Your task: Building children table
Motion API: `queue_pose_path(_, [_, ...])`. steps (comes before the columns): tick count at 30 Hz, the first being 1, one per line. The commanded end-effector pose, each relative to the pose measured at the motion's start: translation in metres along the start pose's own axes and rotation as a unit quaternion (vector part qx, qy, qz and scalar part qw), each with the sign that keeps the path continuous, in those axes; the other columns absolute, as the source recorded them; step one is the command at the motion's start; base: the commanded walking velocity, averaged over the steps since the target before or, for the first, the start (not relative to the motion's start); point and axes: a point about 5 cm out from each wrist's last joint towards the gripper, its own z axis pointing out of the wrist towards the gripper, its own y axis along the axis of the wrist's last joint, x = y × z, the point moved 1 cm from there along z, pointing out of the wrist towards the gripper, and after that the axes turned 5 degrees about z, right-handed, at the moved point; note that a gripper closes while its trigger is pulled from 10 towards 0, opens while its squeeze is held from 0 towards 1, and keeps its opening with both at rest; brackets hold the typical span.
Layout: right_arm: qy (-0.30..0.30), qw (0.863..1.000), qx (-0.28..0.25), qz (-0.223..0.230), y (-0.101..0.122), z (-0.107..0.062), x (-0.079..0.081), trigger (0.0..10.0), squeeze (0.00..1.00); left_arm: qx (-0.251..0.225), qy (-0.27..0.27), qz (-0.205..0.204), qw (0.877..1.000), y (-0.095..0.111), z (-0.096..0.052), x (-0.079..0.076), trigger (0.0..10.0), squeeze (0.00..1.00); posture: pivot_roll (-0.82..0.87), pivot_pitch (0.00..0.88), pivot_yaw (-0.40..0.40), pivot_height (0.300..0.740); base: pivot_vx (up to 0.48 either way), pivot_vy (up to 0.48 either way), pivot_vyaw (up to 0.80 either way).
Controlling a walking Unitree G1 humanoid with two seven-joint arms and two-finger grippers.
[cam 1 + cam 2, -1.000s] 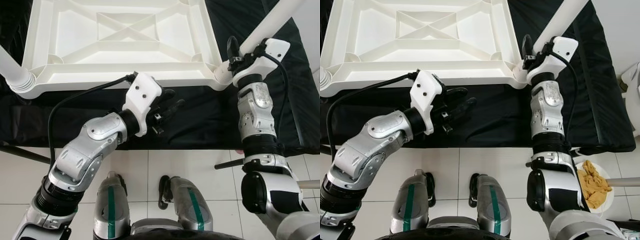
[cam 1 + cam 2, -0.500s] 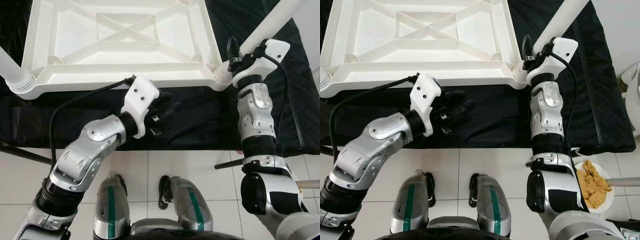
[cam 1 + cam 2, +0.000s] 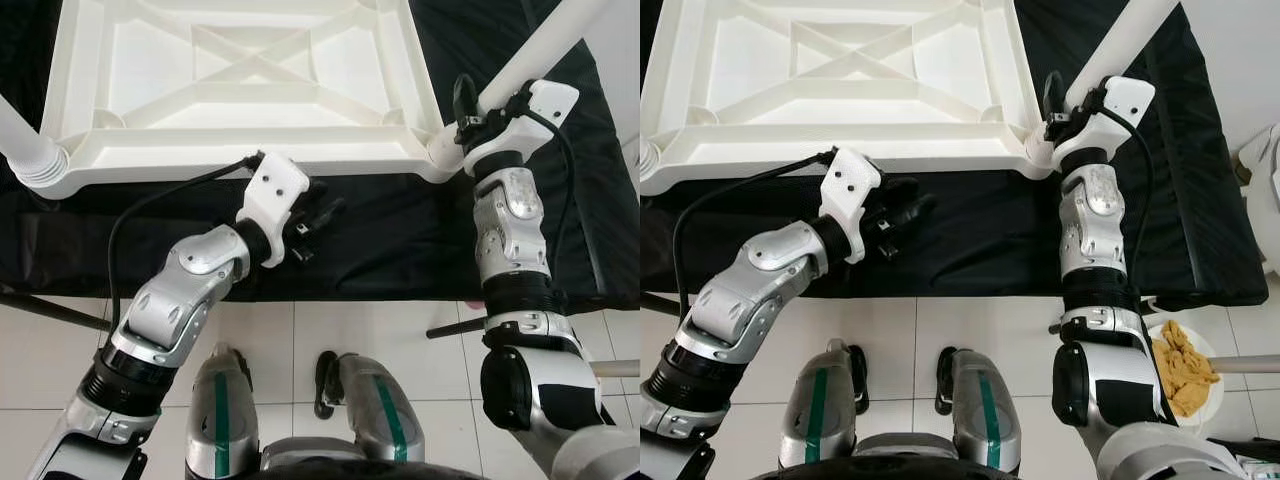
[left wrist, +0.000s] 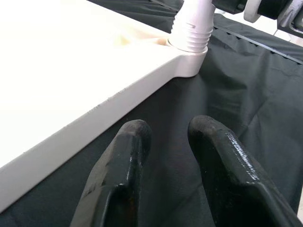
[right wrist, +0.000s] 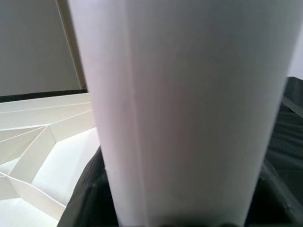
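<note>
A white plastic table top [image 3: 240, 165] lies upside down on a black cloth [image 3: 400, 240], its ribbed underside facing up. A white round leg [image 3: 540, 45] rises from its near right corner socket. My right gripper [image 3: 470, 105] is shut on that leg just above the socket, and the leg [image 5: 180, 109] sits close up in the right wrist view. Another leg [image 3: 25, 145] stands in the near left corner. My left gripper [image 3: 325, 212] hovers over the cloth just in front of the table's near edge. Its fingers [image 4: 135, 137] are slightly open with nothing between them.
The cloth-covered surface ends at a white tiled floor [image 3: 350, 320], where my feet stand. A basin with a yellow-orange cloth in it stands on the floor at the right. A dark rod [image 3: 455, 328] lies by my right arm, and another sticks out at the left [image 3: 40, 305].
My left gripper has drawn back a little to the left, nearer the table's near edge, and its fingers have come closer together. The right gripper still holds the leg.
</note>
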Motion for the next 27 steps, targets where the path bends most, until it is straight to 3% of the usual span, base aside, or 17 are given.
queue_pose_path(1, [-0.019,0.993,0.112,0.013,-0.049,-0.02,-0.005,10.0,0.0,-0.003,-0.003,0.007,1.0,0.001,0.001,-0.001,10.0,0.0,0.12,0.105,-0.08,0.74,0.0,0.0,0.0])
queue_pose_path(10, [-0.029,0.993,0.113,0.018,-0.049,-0.02,-0.004,10.0,0.0,-0.012,0.0,0.014,1.0,0.004,0.0,0.002,10.0,0.0,0.13,0.109,-0.078,0.74,0.0,0.0,0.0])
queue_pose_path(12, [-0.047,0.993,0.111,0.019,-0.05,-0.02,-0.006,10.0,0.0,-0.013,0.0,0.013,1.0,0.004,0.0,0.002,10.0,0.0,0.13,0.107,-0.078,0.74,0.0,0.0,0.0])
queue_pose_path(14, [-0.126,0.986,0.102,0.027,-0.049,-0.021,-0.017,10.0,0.0,-0.013,0.001,0.012,1.0,0.004,-0.001,0.002,10.0,0.0,0.13,0.105,-0.081,0.74,0.0,0.0,0.0])
queue_pose_path(17, [-0.175,0.979,0.095,0.031,-0.049,-0.023,-0.023,10.0,0.0,-0.013,0.002,0.013,1.0,0.004,-0.001,0.002,10.0,0.0,0.13,0.104,-0.082,0.74,0.0,0.0,0.0])
queue_pose_path(27, [-0.216,0.973,0.068,0.032,-0.047,-0.024,-0.011,10.0,0.0,-0.016,0.004,0.012,1.0,0.005,-0.001,0.003,10.0,0.0,0.13,0.098,-0.085,0.74,0.0,0.0,0.0])
